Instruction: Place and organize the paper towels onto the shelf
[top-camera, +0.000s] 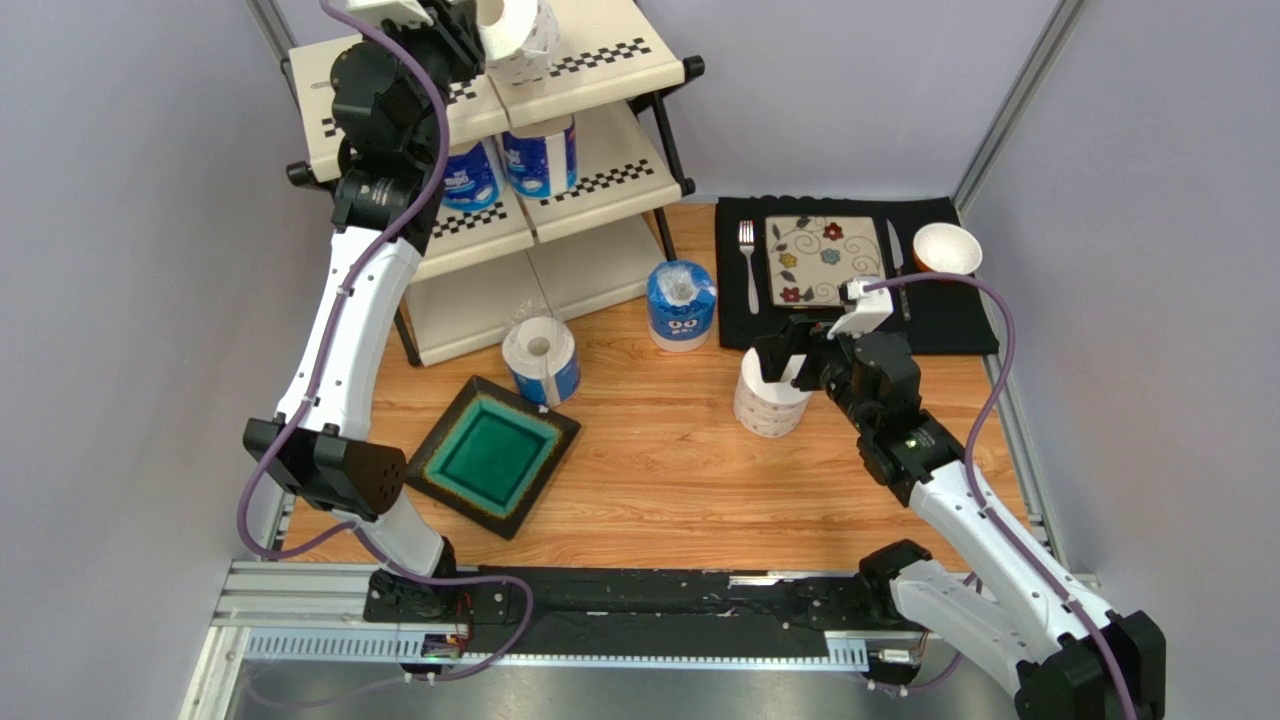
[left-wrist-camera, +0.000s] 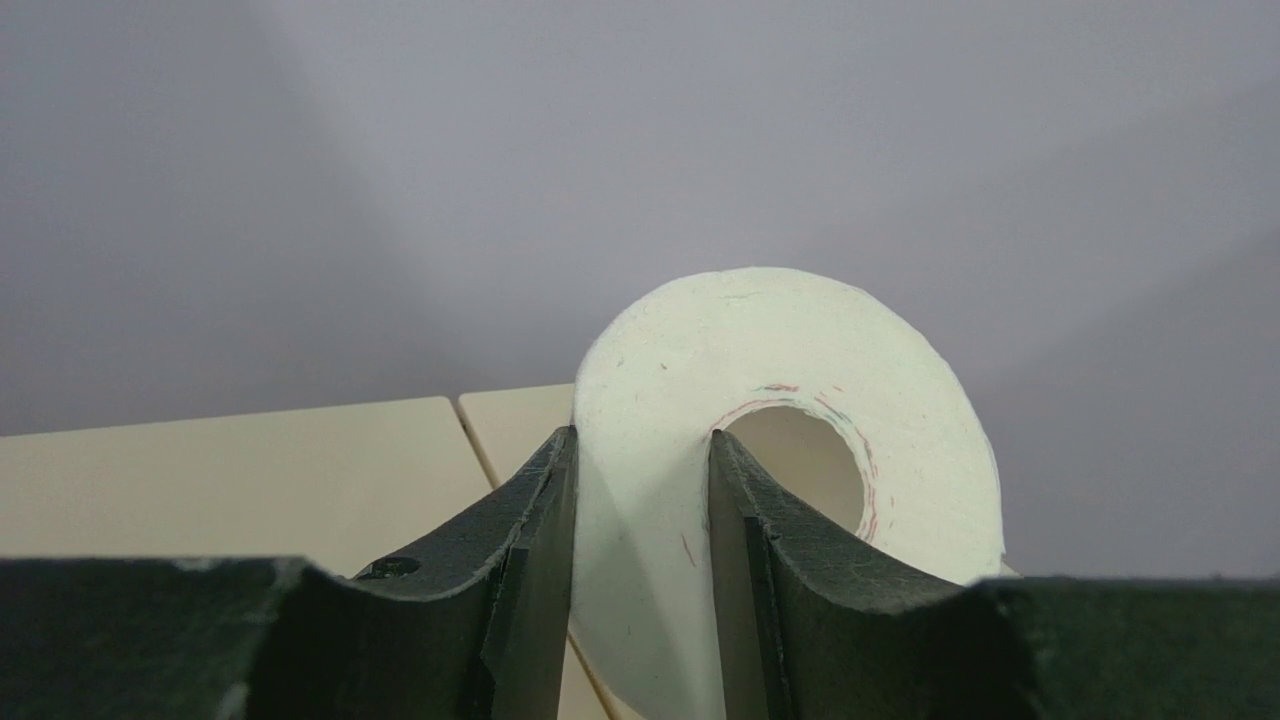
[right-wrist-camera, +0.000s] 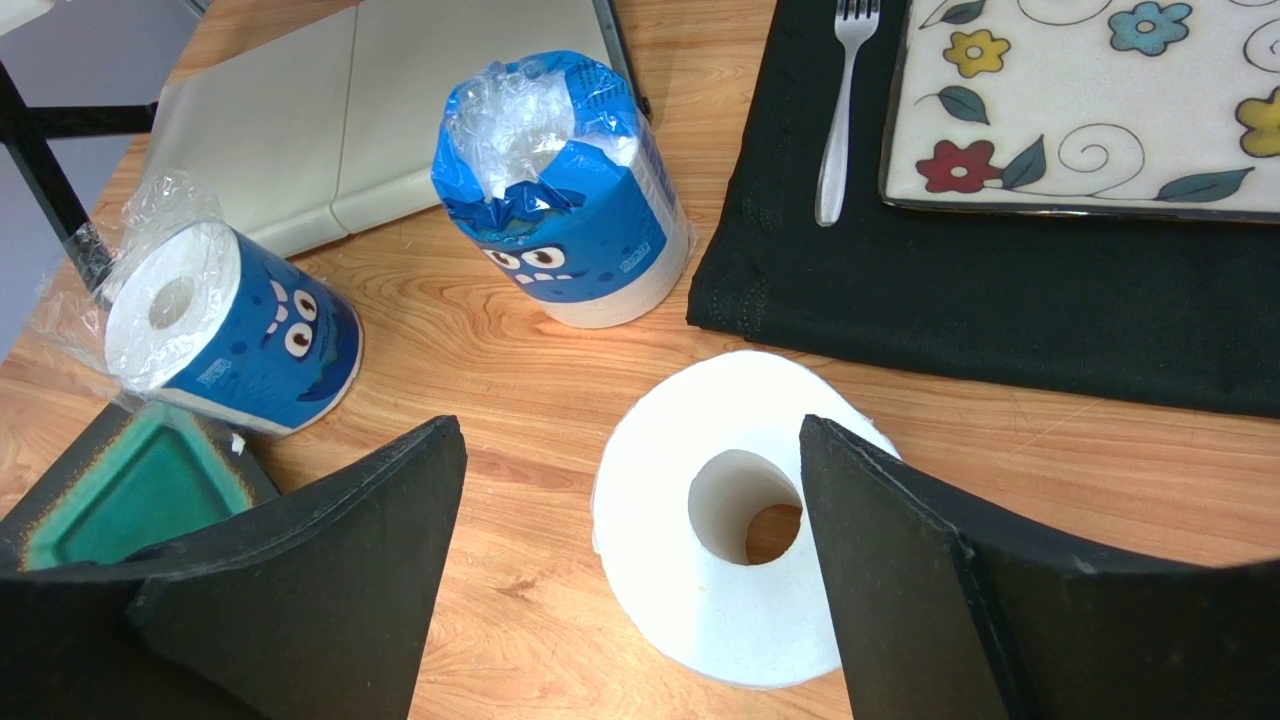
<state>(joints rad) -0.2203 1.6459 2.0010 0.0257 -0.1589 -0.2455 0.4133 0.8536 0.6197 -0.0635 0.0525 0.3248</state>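
Note:
The shelf (top-camera: 601, 68) stands at the back left. My left gripper (top-camera: 484, 26) is over its top tier, shut on the wall of a plain white paper towel roll (left-wrist-camera: 781, 360), with one finger in the core and one outside. Two blue-wrapped rolls (top-camera: 469, 177) (top-camera: 541, 158) stand on the middle tier. On the table, two blue-wrapped rolls are upright. My right gripper (right-wrist-camera: 631, 450) is open, with its fingers above an upright plain white roll (right-wrist-camera: 661, 525) and apart from it.
A green square dish (top-camera: 493, 455) lies at the front left of the table, close to a blue-wrapped roll. At the back right, a black mat (top-camera: 962, 323) carries a flowered plate (top-camera: 824, 258), a fork (top-camera: 748, 255) and a white bowl (top-camera: 947, 248). Grey walls close in both sides.

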